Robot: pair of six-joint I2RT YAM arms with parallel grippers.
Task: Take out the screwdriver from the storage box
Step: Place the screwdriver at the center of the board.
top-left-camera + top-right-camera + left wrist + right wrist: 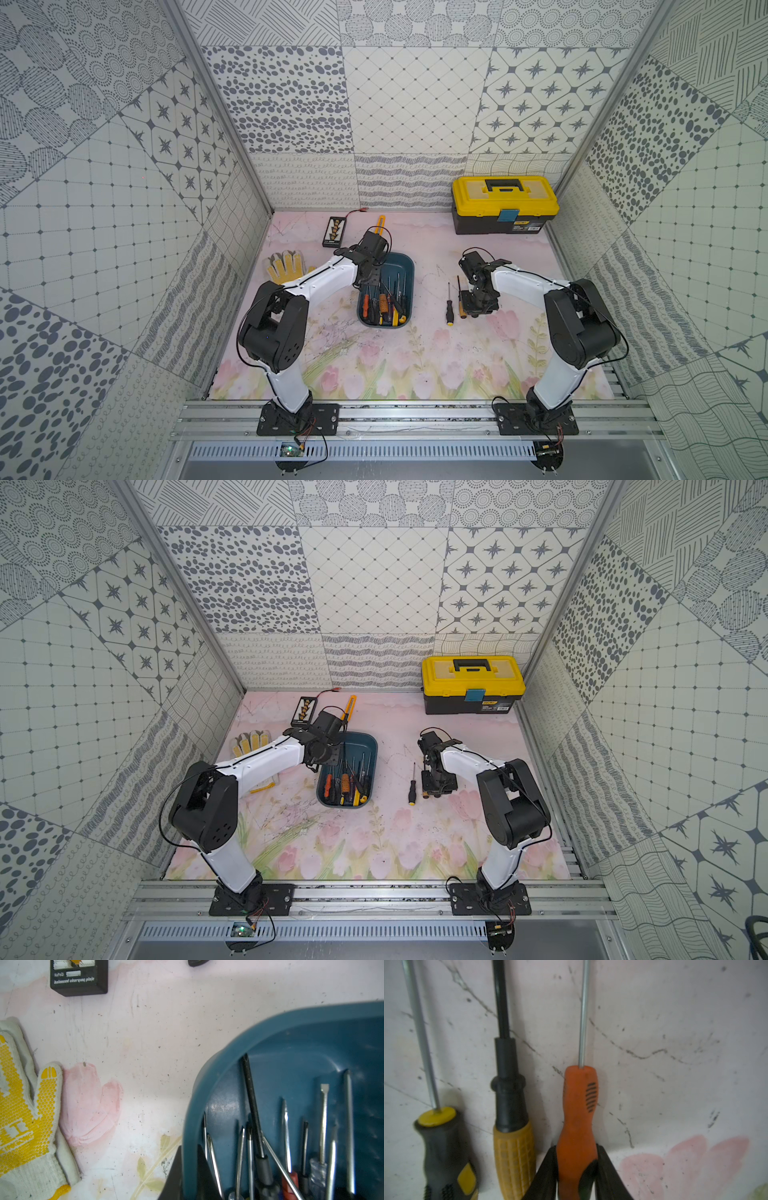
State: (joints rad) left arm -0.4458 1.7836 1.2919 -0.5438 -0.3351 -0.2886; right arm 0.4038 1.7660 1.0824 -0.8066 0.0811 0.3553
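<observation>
The right gripper (577, 1167) fingers clamp an orange-handled screwdriver (578, 1118) on the table (675, 1084); the left gripper (189, 1169) fingers are clenched at the storage box (207, 1076) rim.

Screwdrivers (380, 301) crowd the storage box's (405, 266) near half; its far half lies open.

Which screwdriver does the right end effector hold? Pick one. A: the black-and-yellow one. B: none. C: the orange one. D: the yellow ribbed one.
C: in the right wrist view the right end effector has its fingers closed on either side of the orange screwdriver handle, while the other two lie beside it on the table, outside the jaws.
</observation>
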